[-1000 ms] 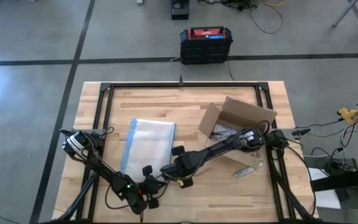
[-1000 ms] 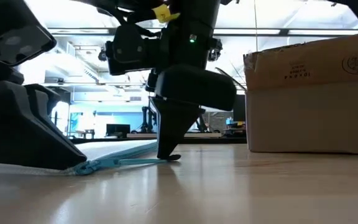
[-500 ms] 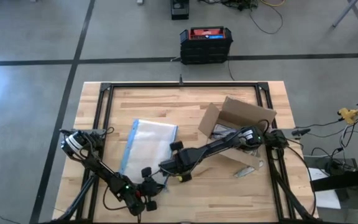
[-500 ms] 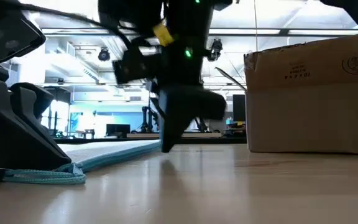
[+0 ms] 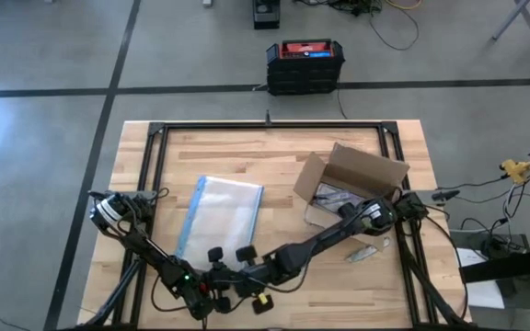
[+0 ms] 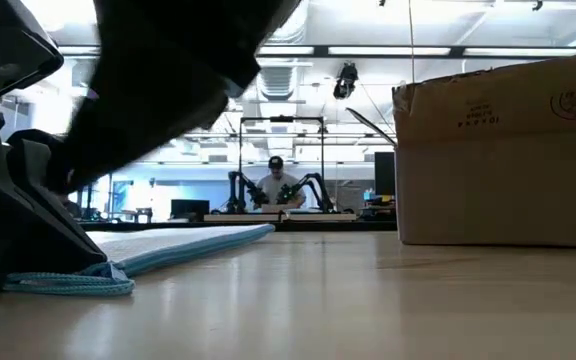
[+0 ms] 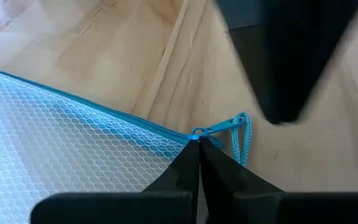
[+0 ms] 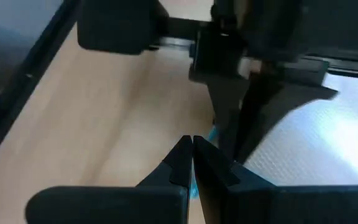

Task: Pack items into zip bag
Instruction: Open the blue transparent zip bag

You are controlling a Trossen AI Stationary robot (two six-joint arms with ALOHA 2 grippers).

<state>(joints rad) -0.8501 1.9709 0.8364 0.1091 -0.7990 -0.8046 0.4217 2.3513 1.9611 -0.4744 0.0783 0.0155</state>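
The zip bag (image 5: 221, 213) is clear mesh plastic with a blue strip along its left edge and lies flat on the table. My left gripper (image 5: 207, 267) is shut on its near corner, where a blue pull cord (image 7: 241, 134) lies in a slack loop. My right gripper (image 8: 191, 149) is shut and empty; it hangs blurred above the table (image 6: 168, 80), close beside the left gripper. Small pale things show inside the open cardboard box (image 5: 329, 195) and on the table beside it (image 5: 366, 250); I cannot tell which of them are the items. My left gripper pinches the bag's corner at the end of the blue zip, right beside the slider (image 7: 194, 135), between its two fingertips. The fingers slant down from the table's left side. The rest of the bag lies flat on the table (image 6: 188, 245).
The brown cardboard box (image 6: 503, 150) stands open at the table's right. A black frame (image 5: 155, 138) runs around the tabletop. Bare wood lies between bag and box. Far behind the table a person (image 6: 276, 185) sits at another pair of arms.
My right gripper has risen from the bag's near right corner and swung toward the table's near edge and left, tipping as it went, to beside the left gripper. The blue cord, earlier drawn out straight toward it, has fallen back into a slack loop by the left gripper.
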